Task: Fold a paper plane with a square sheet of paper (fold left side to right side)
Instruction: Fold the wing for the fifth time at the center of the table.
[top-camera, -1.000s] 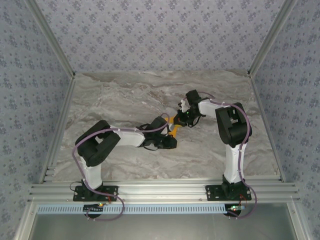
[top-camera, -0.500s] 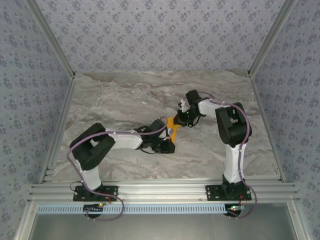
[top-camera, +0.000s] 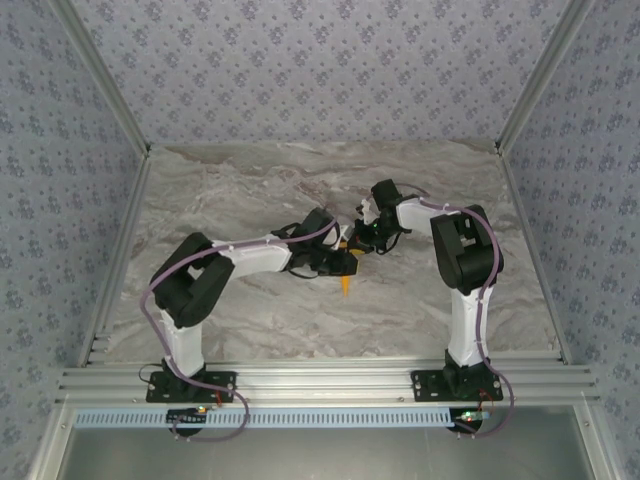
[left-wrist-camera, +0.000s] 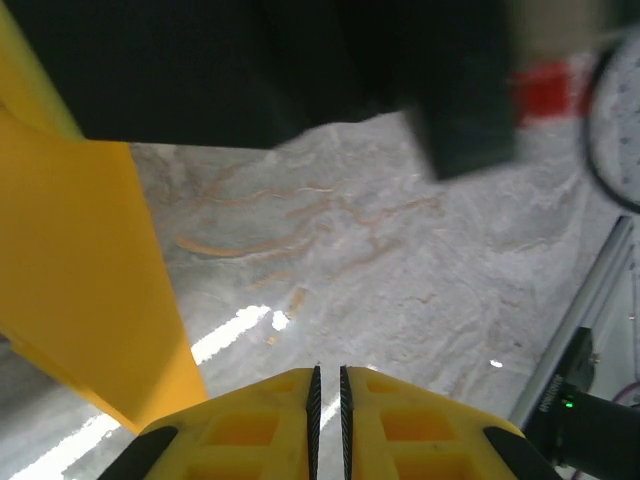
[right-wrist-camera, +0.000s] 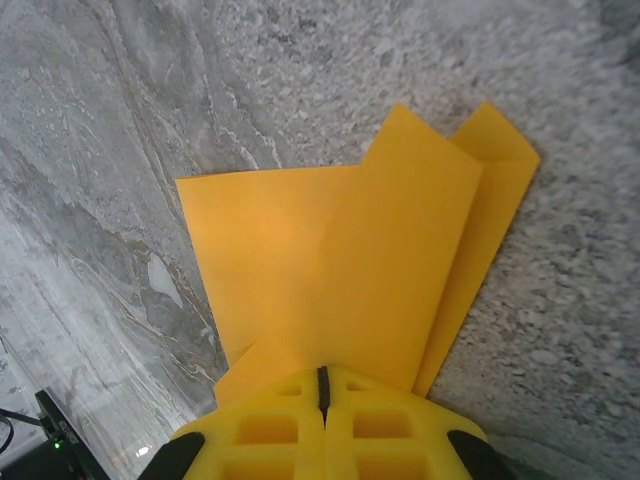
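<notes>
The square sheet of paper is folded into a narrow orange paper plane (top-camera: 347, 284) at the middle of the marble table, its pointed tip toward the near edge. My right gripper (top-camera: 365, 240) is shut on its far end. In the right wrist view the folded layers (right-wrist-camera: 350, 260) spread out from under the closed jaws (right-wrist-camera: 322, 372). My left gripper (top-camera: 340, 262) sits just left of the paper. In the left wrist view its jaws (left-wrist-camera: 327, 375) are all but closed, with a thin slit and nothing between them. The paper (left-wrist-camera: 80, 290) rises at their left.
The marble tabletop (top-camera: 250, 190) is bounded by aluminium rails on the left (top-camera: 120, 250), the right (top-camera: 530, 250) and the near edge (top-camera: 320, 380). Patterned walls stand behind. The right arm's dark body (left-wrist-camera: 250, 70) hangs close above the left gripper.
My left arm has swung its gripper away from the near side, up to the paper's left. The orange tip now shows below it. The right arm has stayed still.
</notes>
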